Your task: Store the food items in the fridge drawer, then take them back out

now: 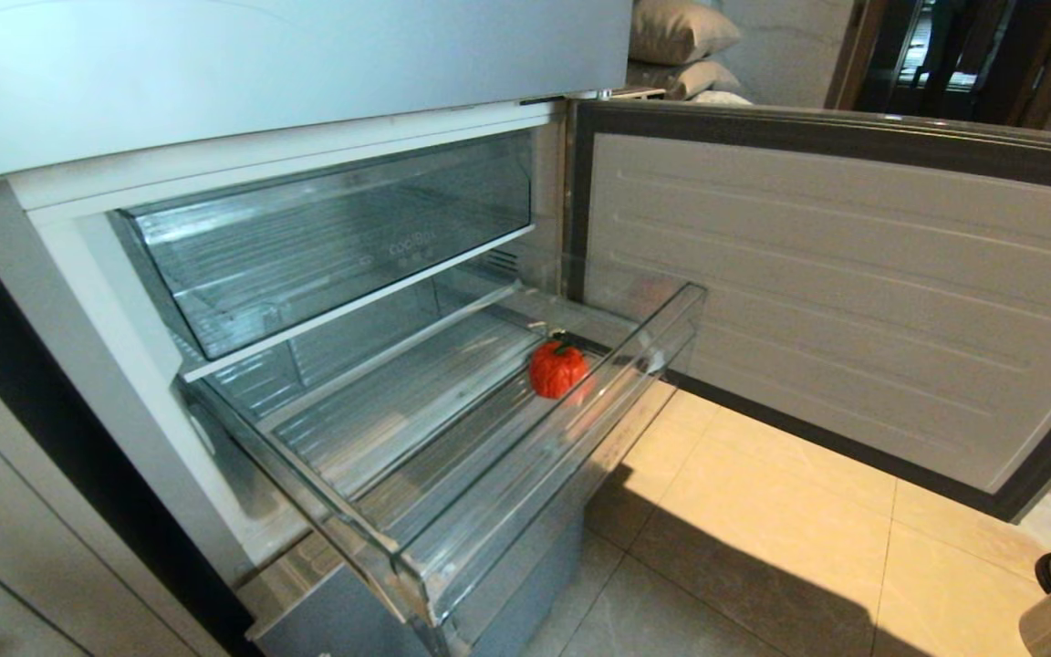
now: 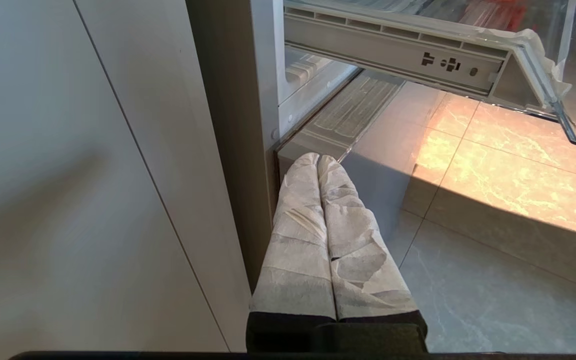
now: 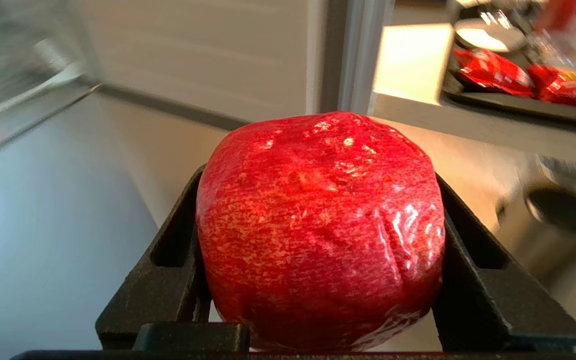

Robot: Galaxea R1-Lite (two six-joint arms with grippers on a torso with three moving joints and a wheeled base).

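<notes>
The clear fridge drawer (image 1: 525, 474) stands pulled out below the fridge's open compartment. A small red lobed pepper (image 1: 557, 368) with a dark stem lies in it, near the right end by the front lip. In the right wrist view, my right gripper (image 3: 318, 230) is shut on a round red apple (image 3: 320, 225) wrapped in glossy film, the black fingers (image 3: 178, 250) pressing on both sides. It hangs to the right of the fridge, off the drawer. My left gripper (image 2: 318, 160) is shut and empty, parked low by the fridge's bottom corner.
The fridge door (image 1: 854, 292) stands wide open on the right. A deeper clear bin (image 1: 334, 237) sits above the drawer. In the right wrist view a counter carries a tray (image 3: 468, 97) with red packets (image 3: 493, 75), and a metal bin (image 3: 553, 220) stands below.
</notes>
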